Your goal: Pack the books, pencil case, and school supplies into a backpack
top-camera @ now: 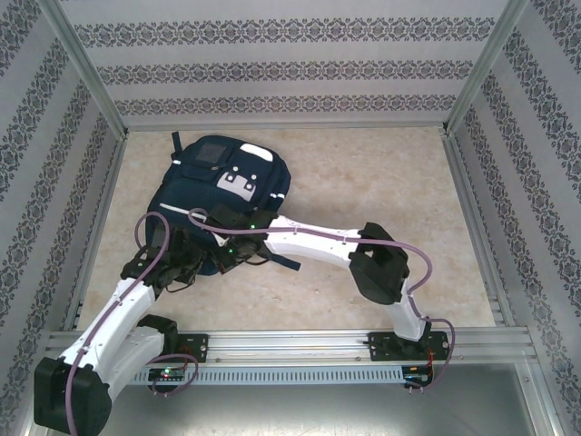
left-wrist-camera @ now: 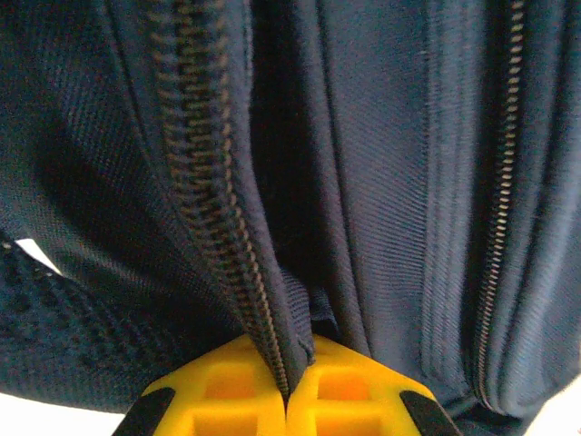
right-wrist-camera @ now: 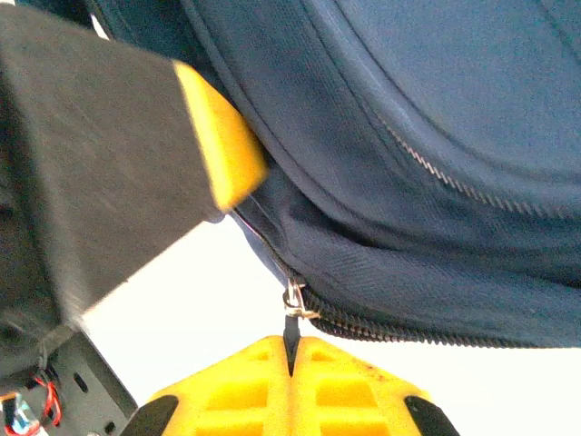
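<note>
Beige mottled tabletop point(top-camera: 381, 182) walled left, right and far by striped patterned panels point(top-camera: 290, 64), metal rail point(top-camera: 300, 343) along near edge.

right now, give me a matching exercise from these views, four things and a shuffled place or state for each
1 left gripper
2 right gripper
3 backpack
4 grey patch

a on the backpack's front
b shut on the zipper pull
c lying on the beige table
d clamped on a fabric edge beside zipper teeth

Pairs: 1-d, 2-b, 3-c, 4-a
</note>
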Robot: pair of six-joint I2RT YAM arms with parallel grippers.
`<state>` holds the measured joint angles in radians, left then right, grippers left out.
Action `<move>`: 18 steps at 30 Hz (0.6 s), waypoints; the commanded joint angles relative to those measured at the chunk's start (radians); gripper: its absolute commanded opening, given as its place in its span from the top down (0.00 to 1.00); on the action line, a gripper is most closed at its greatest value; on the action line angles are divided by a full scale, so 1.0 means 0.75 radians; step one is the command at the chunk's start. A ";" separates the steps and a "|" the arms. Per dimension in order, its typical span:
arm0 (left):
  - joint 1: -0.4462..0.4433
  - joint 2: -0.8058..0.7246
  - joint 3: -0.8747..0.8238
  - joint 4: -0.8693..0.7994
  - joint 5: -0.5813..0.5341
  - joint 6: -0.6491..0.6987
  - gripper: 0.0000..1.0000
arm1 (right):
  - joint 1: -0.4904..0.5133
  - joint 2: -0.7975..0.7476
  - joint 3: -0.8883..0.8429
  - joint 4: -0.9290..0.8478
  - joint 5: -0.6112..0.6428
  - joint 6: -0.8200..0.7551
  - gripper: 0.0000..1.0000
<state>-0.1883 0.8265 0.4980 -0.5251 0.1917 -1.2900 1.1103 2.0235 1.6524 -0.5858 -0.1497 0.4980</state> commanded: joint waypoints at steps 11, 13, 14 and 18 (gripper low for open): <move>0.014 -0.115 0.062 0.031 0.056 0.070 1.00 | -0.318 -0.493 -0.603 0.027 0.251 0.018 1.00; 0.013 -0.086 0.041 0.092 0.099 0.056 1.00 | -0.290 -0.474 -0.561 0.070 0.183 -0.004 1.00; 0.012 -0.071 0.028 0.123 0.117 0.045 1.00 | -0.257 -0.446 -0.523 0.083 0.157 -0.012 1.00; 0.008 -0.064 -0.007 0.178 0.119 0.016 1.00 | -0.108 -0.299 -0.333 0.077 0.109 -0.025 1.00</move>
<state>-0.1879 0.7864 0.5026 -0.5083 0.3023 -1.2655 0.9443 1.7428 1.3132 -0.5278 -0.0242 0.5064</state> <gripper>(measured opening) 0.054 0.065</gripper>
